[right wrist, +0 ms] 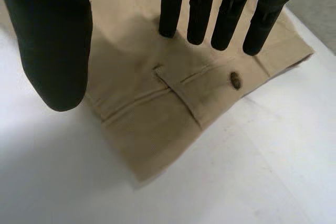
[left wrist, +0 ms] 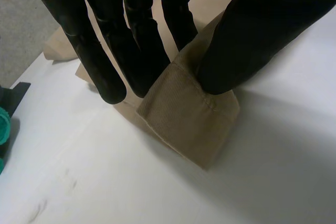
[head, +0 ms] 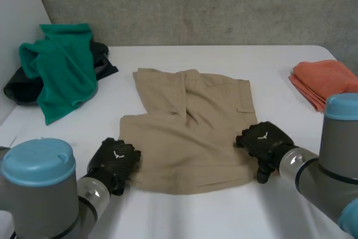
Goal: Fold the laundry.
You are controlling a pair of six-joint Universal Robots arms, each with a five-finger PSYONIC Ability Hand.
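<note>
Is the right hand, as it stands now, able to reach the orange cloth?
Probably yes. The right hand is open over the edge of the shorts, holding nothing, and only bare table lies between it and the orange cloth on its own side.

Plain tan shorts [head: 190,132], green towel [head: 64,68], orange cloth [head: 324,79], white table [head: 184,216], grey wall [head: 196,4].

The tan shorts [head: 190,132] lie spread mid-table [head: 184,216], partly folded and creased down the centre. A belt loop and a buttonhole sit by their near right corner, and the ribbed hem [left wrist: 184,114] at the near left corner is raised. A crumpled green towel [head: 64,65] is heaped at the far left over a dark garment [head: 17,88]. A folded orange cloth [head: 324,79] lies at the far right.
</note>
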